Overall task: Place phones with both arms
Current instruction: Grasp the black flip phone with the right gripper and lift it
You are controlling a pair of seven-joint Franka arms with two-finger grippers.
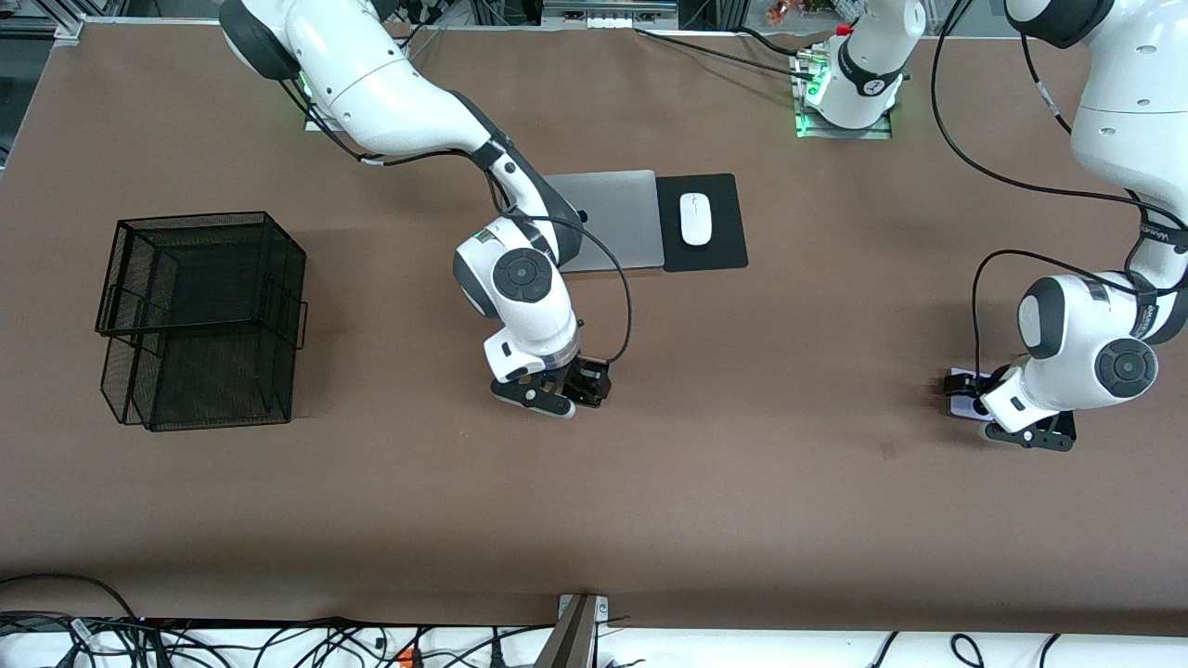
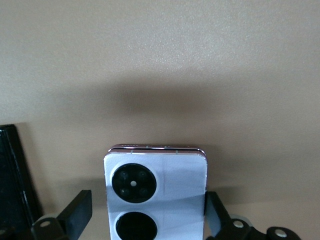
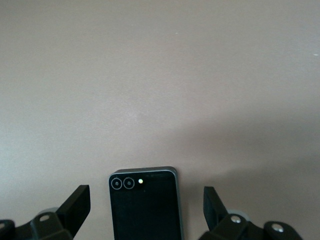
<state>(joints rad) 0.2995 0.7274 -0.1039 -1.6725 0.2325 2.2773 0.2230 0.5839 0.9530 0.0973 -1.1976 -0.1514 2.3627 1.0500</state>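
in the front view the right gripper is hiding nearly all of the black folded phone mid-table, and the left gripper is covering most of the lilac-white phone toward the left arm's end. the wrist views are showing both pairs of fingers spread wide, flanking each phone with gaps, gripping nothing. a long black phone's edge is lying just beside the lilac-white one, cut off. bare brown table is lying open around both.

Black wire basket, grey laptop beside white mouse on black mousepad.
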